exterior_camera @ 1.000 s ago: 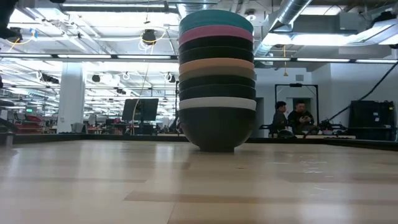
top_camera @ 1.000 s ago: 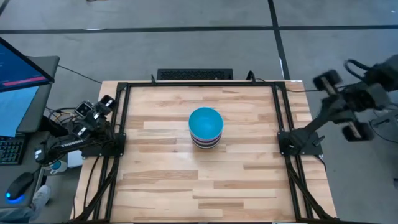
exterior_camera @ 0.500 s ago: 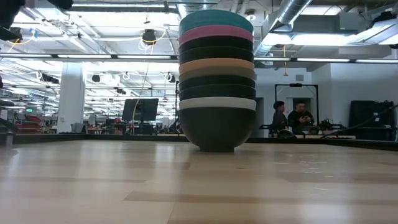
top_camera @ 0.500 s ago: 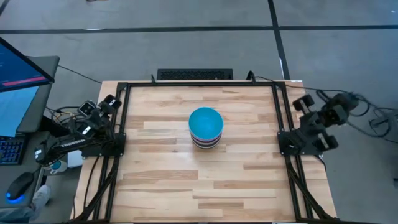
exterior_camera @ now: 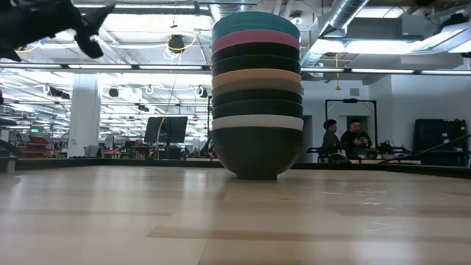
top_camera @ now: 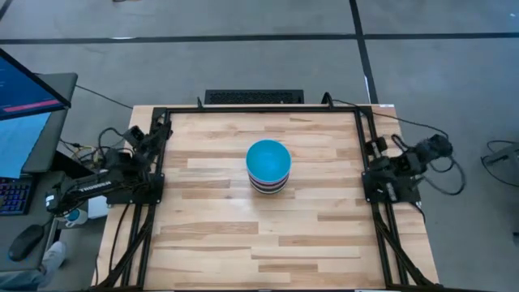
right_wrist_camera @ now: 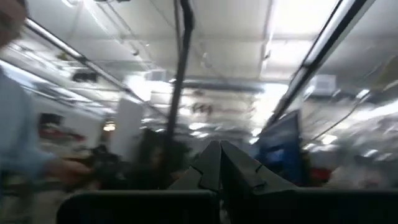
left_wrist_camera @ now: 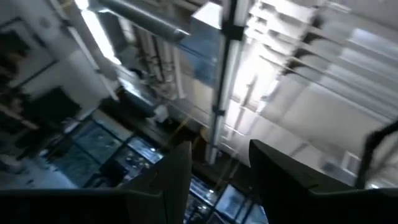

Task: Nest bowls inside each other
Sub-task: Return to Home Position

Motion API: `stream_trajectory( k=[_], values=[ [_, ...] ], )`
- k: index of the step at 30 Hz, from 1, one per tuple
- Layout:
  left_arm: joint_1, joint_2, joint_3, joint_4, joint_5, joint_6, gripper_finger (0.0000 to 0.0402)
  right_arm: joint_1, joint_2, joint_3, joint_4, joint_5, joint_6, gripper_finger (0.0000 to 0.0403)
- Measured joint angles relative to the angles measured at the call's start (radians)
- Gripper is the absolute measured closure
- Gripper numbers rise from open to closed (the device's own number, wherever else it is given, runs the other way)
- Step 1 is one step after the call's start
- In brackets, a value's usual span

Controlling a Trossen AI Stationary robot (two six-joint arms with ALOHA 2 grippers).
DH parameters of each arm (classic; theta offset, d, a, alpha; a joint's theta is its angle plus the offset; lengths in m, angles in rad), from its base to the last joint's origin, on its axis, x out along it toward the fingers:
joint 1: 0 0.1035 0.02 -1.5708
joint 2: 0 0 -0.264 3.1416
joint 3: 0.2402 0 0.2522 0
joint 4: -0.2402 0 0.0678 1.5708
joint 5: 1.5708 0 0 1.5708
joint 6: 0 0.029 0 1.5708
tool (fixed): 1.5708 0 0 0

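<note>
The bowls stand nested in one stack [top_camera: 268,166] at the middle of the table, and its bottom black bowl [exterior_camera: 257,153] rests on the wood. The bright blue bowl [exterior_camera: 255,24] is on top, the pink bowl [exterior_camera: 255,40] just under it. Black, orange, grey-olive and white rims show below. My left gripper [top_camera: 144,138] is folded back at the table's left edge, open [left_wrist_camera: 217,177], pointing up at the ceiling. My right gripper [top_camera: 428,150] is folded back at the right edge, shut [right_wrist_camera: 219,158]. Both are far from the stack.
Black frame rails [top_camera: 259,111] run along the table's far, left and right edges. A monitor and keyboard [top_camera: 20,122] stand left of the table. Cables [top_camera: 454,174] lie on the floor to the right. People [exterior_camera: 346,138] sit far behind the table.
My right arm has swung in from beyond the table's right side and folded down over its base at the right edge. My left gripper has shifted a little toward the table's far edge. The stack of bowls has stayed where it was.
</note>
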Motion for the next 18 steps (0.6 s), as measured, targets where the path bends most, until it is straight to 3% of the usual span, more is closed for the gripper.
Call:
stream_trajectory(
  k=[3,6,13,18],
  values=[
    [0.000,0.000,0.000,-0.037,-0.080,-0.002,0.0249,-0.050,-0.002,-0.102,0.148,0.023,-0.130,0.0368],
    [0.000,0.000,0.000,-0.034,-0.140,0.102,0.0249,-0.127,0.006,-0.210,0.252,0.071,-0.161,0.0367],
    [0.000,0.000,0.000,-0.049,-0.180,0.402,0.0249,-0.324,0.007,-0.206,0.149,0.071,-0.156,0.0367],
    [0.000,0.000,0.000,-0.117,-0.171,0.407,0.0249,-0.448,0.008,-0.207,-0.033,0.093,0.088,0.0367]
  ],
)
